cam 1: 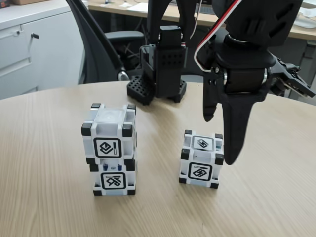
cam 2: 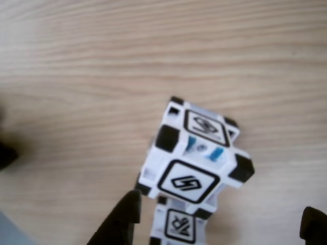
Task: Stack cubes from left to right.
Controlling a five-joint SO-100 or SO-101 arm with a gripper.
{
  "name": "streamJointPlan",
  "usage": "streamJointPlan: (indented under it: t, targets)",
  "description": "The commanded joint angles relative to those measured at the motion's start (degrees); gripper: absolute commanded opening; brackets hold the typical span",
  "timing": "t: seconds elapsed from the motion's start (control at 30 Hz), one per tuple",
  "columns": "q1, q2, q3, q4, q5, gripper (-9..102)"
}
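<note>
**Two stacked, one cube left**

Nearest your desk edge, the two-cube stack point(cam 1: 109, 148) is standing finished. Further in, the single cube point(cam 1: 201, 159) is waiting unstacked, and your gripper point(cam 1: 219, 140) is hovering spread beside it, holding nothing.

Office, swivel chair point(cam 1: 106, 54), grey cabinet point(cam 1: 34, 49), desks point(cam 1: 148, 10) behind wooden table point(cam 1: 49, 197)

In the other view, the cube point(cam 2: 180, 227) between the jaws is cut off by the bottom edge. In the fixed view, the arm point(cam 1: 256, 19) above the jaws is cropped at the top.
</note>
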Motion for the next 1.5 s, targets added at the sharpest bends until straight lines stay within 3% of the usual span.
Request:
streamJointPlan:
  t: [0.0, 0.4, 0.77, 1.47]
  targets:
    - [-0.6, 1.4, -0.3, -0.2, 1.1, 33]
    - [-0.5, 0.3, -0.2, 0.4, 9.5, 29]
    - [-0.5, -3.8, -0.1, 0.4, 9.0, 37]
    - [0.4, -9.8, -0.1, -0.1, 7.5, 38]
